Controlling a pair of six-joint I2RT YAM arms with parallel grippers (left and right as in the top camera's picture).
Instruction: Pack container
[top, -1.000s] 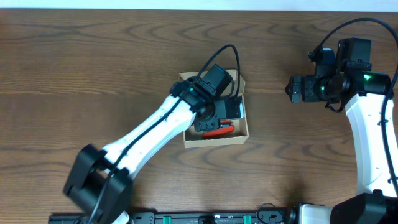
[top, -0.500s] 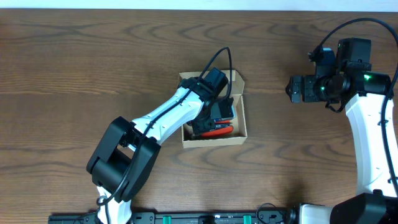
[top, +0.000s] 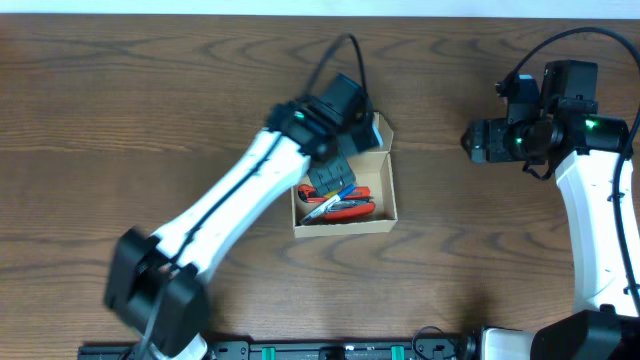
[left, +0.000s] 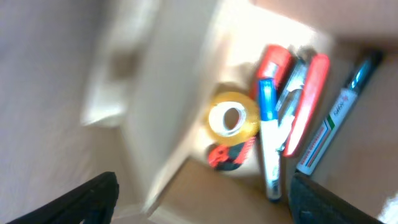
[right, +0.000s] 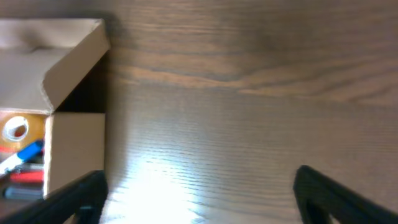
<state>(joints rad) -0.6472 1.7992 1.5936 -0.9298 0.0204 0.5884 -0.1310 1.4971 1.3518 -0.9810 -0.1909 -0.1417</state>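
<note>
Left gripper (left: 202, 198) now sits higher, out of the container (top: 345, 226), fingers apart, empty; right gripper (right: 205, 196) fingers also apart. Hazard: snagging the far-side flap (right: 74, 46) drags the container.

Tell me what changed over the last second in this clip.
The left claw, which was down inside the container, has lifted out toward the box's far end. It is now open and empty. This uncovers the contents: a tape roll, a blue pen and red items. Whether it released anything I cannot tell. The container and the right arm stayed where they were.
</note>
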